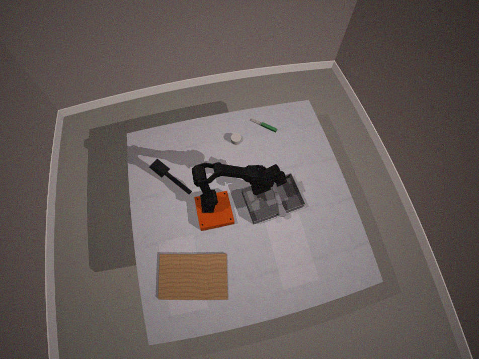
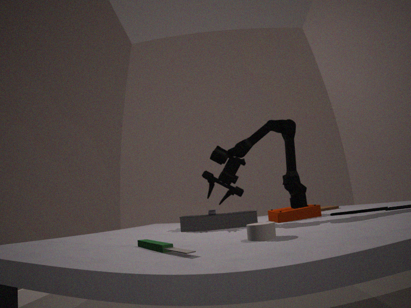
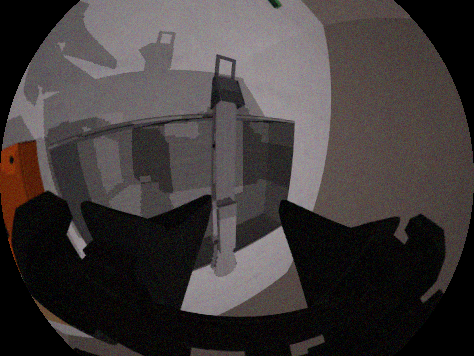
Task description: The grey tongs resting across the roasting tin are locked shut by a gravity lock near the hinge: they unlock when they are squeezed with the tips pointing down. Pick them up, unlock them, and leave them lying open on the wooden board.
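Pincer [image 2: 222, 193] open — one tongs [image 3: 225, 161], one tin [image 2: 219, 220]

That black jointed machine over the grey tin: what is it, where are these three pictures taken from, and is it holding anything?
It is a robot arm on an orange base. One picture looks down from above, one from the side at table height, one from a camera at its wrist. Its gripper hangs open above the roasting tin, holding nothing. The grey tongs lie across the tin, between the fingers in the wrist view. Also on the table: a wooden board, a black spatula, a white round block and a green-handled tool.
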You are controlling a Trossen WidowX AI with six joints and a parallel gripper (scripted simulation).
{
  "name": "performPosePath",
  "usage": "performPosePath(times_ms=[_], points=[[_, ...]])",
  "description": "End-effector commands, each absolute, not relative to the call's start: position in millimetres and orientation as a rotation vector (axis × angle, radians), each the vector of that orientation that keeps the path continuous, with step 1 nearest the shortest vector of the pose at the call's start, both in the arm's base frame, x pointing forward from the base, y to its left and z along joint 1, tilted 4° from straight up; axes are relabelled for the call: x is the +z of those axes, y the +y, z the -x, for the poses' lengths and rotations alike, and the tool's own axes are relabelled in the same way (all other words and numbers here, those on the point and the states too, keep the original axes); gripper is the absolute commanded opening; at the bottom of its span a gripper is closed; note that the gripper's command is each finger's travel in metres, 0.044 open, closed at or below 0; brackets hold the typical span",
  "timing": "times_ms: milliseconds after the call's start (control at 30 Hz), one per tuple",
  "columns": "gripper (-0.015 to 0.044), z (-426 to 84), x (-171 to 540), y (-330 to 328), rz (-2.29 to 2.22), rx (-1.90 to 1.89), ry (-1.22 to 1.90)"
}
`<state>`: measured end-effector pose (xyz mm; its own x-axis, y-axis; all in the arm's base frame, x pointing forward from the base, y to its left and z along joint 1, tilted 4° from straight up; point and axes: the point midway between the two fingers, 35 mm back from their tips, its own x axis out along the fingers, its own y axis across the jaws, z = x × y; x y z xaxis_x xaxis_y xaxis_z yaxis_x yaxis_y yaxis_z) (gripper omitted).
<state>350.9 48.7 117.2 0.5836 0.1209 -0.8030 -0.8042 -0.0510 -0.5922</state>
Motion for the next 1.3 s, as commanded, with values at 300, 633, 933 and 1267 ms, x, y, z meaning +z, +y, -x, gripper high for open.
performPosePath(times_ms=[300,633,933,1267], points=[[0.0260,-338.0,103.4,60.3,1.451,0.898,0.649],[0.0260,-345.6,94.3,61.9,1.451,0.897,0.648],[0.0260,-354.5,82.7,63.8,1.451,0.897,0.648],[0.0260,-363.7,69.2,65.8,1.451,0.897,0.647]])
